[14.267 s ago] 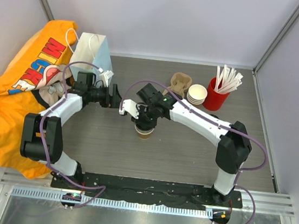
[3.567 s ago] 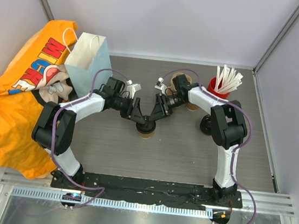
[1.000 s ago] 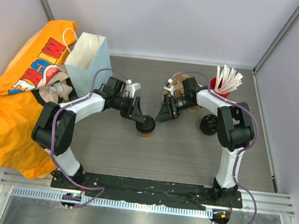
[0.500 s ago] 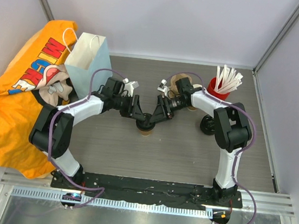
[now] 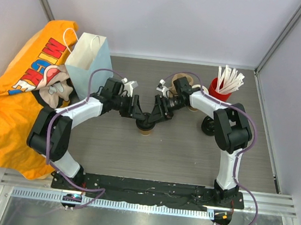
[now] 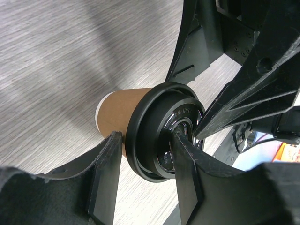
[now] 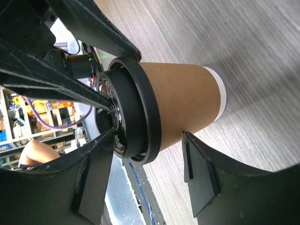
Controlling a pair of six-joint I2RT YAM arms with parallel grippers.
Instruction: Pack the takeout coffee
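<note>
The takeout coffee (image 5: 146,124), a brown paper cup with a black lid, stands mid-table. My left gripper (image 5: 139,114) comes in from the left and is part open astride the lid's edge. In the left wrist view one finger lies on the lid top (image 6: 185,154) and the other sits under the rim against the cup wall (image 6: 119,110). My right gripper (image 5: 154,114) reaches in from the right and is open. Its fingers straddle the lid (image 7: 133,108) and upper cup (image 7: 183,103); the lower fingertip (image 7: 187,137) just meets the wall.
A pale paper bag (image 5: 88,58) stands open at the back left beside an orange cloth (image 5: 10,90). At the back right are a red cup of wrapped sticks (image 5: 219,93), a cardboard carrier (image 5: 180,79) and a loose black lid (image 5: 210,125).
My right gripper has turned at the cup and now straddles its lid. The left gripper has moved in to the lid and partly closed.
</note>
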